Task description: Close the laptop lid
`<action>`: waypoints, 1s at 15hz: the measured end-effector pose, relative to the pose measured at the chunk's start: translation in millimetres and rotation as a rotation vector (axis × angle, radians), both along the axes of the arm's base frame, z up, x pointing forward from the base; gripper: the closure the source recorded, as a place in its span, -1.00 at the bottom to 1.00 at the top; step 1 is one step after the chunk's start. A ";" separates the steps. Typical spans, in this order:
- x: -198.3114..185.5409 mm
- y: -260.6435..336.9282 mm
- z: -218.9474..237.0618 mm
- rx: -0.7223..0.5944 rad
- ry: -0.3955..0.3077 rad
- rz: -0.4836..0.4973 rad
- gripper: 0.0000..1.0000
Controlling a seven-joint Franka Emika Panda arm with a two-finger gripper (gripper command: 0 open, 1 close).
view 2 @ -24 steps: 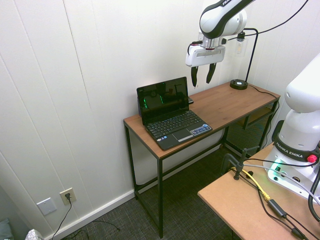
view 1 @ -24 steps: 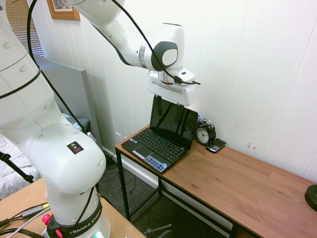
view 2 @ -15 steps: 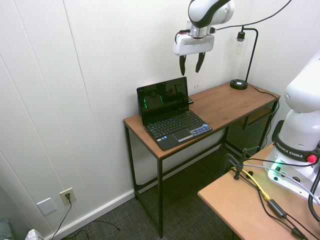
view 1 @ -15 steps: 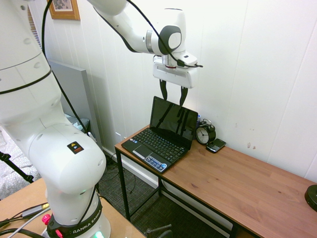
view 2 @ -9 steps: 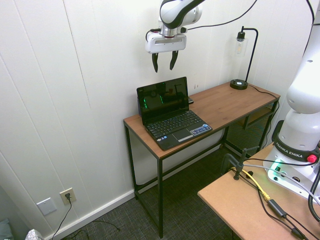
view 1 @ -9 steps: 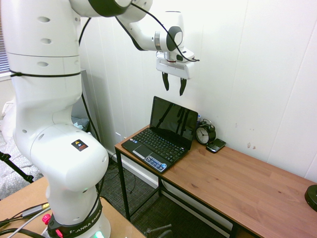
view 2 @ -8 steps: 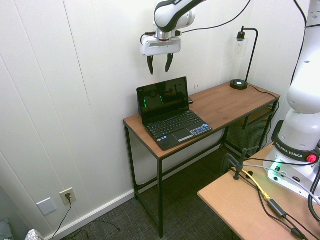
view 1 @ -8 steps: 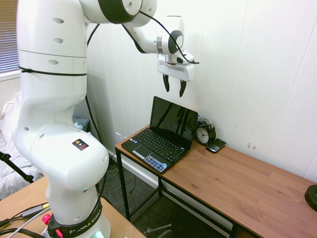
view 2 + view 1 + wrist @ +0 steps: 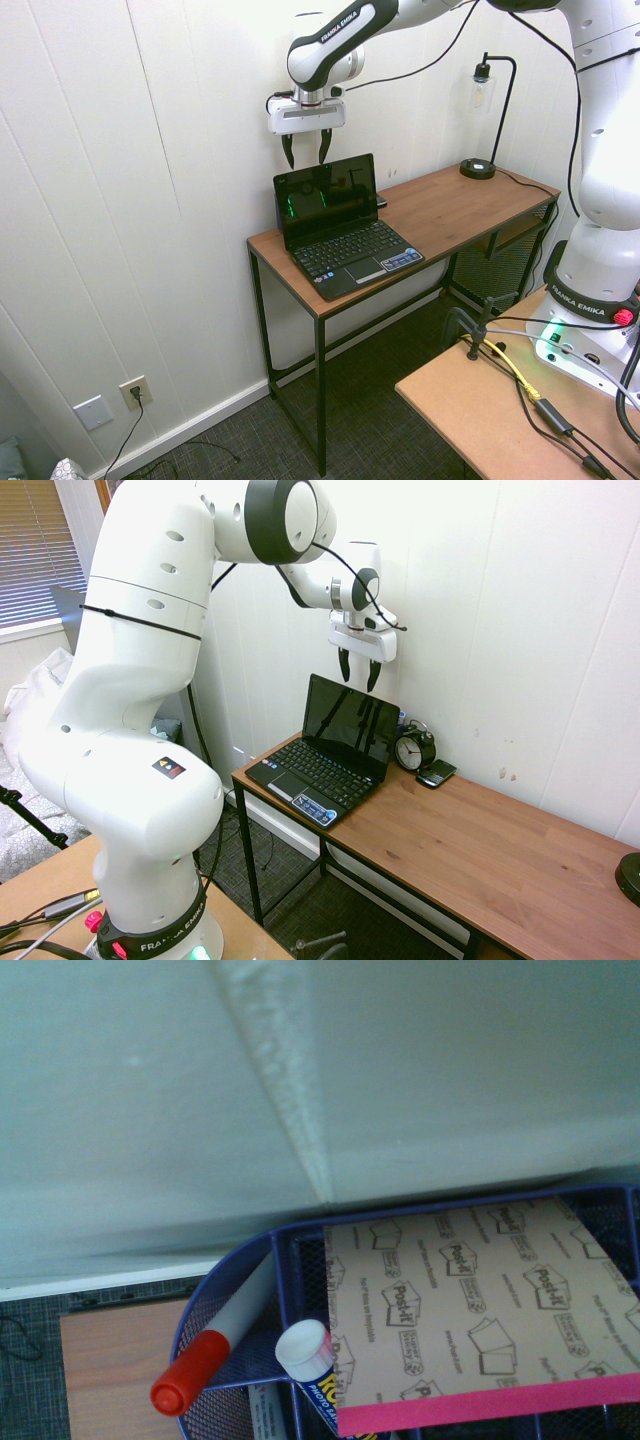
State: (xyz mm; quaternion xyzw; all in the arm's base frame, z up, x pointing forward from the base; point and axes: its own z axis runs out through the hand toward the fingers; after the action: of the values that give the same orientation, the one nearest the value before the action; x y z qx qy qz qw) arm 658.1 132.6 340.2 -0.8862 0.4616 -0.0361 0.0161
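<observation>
the laptop lid (image 9: 350, 723) stands open, close to upright with a slight lean toward the wall, left of centre in the first exterior view, at the left end of the wooden desk (image 9: 500, 850). its keyboard base (image 9: 310, 773) lies flat, close to the desk's front edge.

above the lid's top edge, upper middle of that view, we see the gripper (image 9: 357, 669), fingers pointing down and parted by a moderate gap, holding nothing. from the second exterior view the gripper (image 9: 303, 150) looks just above and slightly behind the lid (image 9: 326, 196), very near the white panelled wall (image 9: 500, 610).

our main worry is that narrow space. if we come down behind the lid, the fingers could scrape the wall or jam between wall and panel. coming down straight onto the top edge would press into the hinge instead of folding it, and might shove the whole laptop toward the front edge.

behind the lid the wrist view shows a blue mesh organiser (image 9: 230, 1305) holding a pad of sticky notes (image 9: 470, 1310) and a red-capped marker (image 9: 205, 1360); a low pass could catch it. to the right, an alarm clock (image 9: 414, 748) and a phone (image 9: 437, 773) sit near the laptop and could be knocked.
</observation>
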 end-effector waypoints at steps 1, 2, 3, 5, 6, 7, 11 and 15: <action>0.0 0.0 -1.8 0.000 0.003 -0.003 1.00; -0.2 0.8 -2.9 0.000 0.005 -0.006 1.00; -0.4 1.4 -3.5 0.000 0.006 -0.010 1.00; -0.6 0.9 -4.7 0.001 0.008 -0.017 1.00; -0.7 -0.2 -5.3 0.002 0.010 -0.020 1.00; -1.3 -1.3 -6.8 0.003 0.014 -0.024 1.00; -8.0 -4.7 -17.8 0.005 0.034 -0.033 1.00; -16.6 -6.2 -23.7 0.004 0.038 -0.033 1.00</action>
State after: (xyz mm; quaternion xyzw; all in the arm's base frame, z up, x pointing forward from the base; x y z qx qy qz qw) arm 641.5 126.4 316.5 -0.8790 0.4764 -0.0184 0.0084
